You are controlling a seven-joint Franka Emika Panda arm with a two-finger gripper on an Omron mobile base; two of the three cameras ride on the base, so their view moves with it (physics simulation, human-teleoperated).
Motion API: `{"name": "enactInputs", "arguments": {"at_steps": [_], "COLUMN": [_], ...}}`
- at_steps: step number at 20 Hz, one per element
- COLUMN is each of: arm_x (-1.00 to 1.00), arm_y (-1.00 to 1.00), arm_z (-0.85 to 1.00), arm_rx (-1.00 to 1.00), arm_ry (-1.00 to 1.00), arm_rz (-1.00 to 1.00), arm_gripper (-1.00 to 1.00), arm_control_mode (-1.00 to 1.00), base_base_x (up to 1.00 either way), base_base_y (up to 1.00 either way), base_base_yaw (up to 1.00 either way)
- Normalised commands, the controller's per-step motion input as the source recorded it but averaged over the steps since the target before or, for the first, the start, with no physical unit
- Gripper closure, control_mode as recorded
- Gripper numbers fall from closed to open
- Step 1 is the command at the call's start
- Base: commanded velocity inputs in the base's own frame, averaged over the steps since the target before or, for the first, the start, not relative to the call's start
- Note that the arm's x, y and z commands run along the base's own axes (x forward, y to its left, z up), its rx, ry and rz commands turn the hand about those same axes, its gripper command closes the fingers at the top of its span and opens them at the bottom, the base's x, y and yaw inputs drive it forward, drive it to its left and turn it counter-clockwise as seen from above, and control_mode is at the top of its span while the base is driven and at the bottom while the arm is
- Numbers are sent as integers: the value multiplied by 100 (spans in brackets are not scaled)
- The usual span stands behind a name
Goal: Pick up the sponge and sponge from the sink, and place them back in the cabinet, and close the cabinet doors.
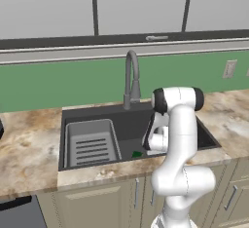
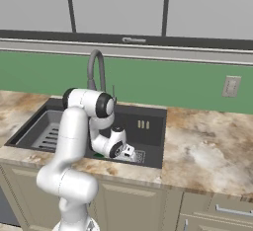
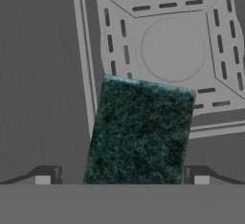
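**Down in the sink, tool spread over one sponge**

Here the hand view gives what the base cameras cannot: a sponge (image 3: 139, 132), dark green scrub side up, lies flat on the floor of the sink (image 3: 43, 74) directly below the tool (image 3: 122, 180). Its two dark fingertips (image 3: 43, 177) stand wide apart, one on each side of the sponge, clear of its edges and gripping nothing. The square drain grate (image 3: 172, 46) lies just beyond the sponge, whose far edge overlaps the grate's border.

From the left base view the white arm (image 1: 182, 144) bends down into the basin and covers most of its right half; a small corner of green sponge (image 1: 137, 154) shows beside the wrist, near the front wall of the sink (image 1: 97, 166). The ribbed rack insert (image 1: 92, 144) fills the left part of the basin, well apart from the sponge. The gooseneck faucet (image 1: 131, 78) rises behind.

In the right base view the hand (image 2: 118, 148) sits low in the sink (image 2: 153, 126), with a sliver of green (image 2: 99, 154) under it. Marbled counter (image 2: 207, 146) surrounds the basin, beneath a green backsplash (image 2: 173, 84) and grey wall cabinets (image 2: 118, 3)
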Motion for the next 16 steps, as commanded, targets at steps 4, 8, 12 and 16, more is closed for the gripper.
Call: {"name": "enactInputs", "arguments": {"at_steps": [4, 8, 12, 16], "arm_x": [14, 24, 24, 11], "arm_y": [0, 0, 0, 0], "arm_z": [0, 0, 0, -6], "arm_rx": [0, 0, 0, 0], "arm_ry": [0, 0, 0, 0], "arm_rz": [0, 0, 0, 0], "arm_gripper": [-100, -100, -100, -100], "arm_control_mode": [-100, -100, -100, -100], "base_base_x": [0, 0, 0, 0], "base_base_y": [0, 0, 0, 0], "base_base_yaw": [0, 0, 0, 0]}}
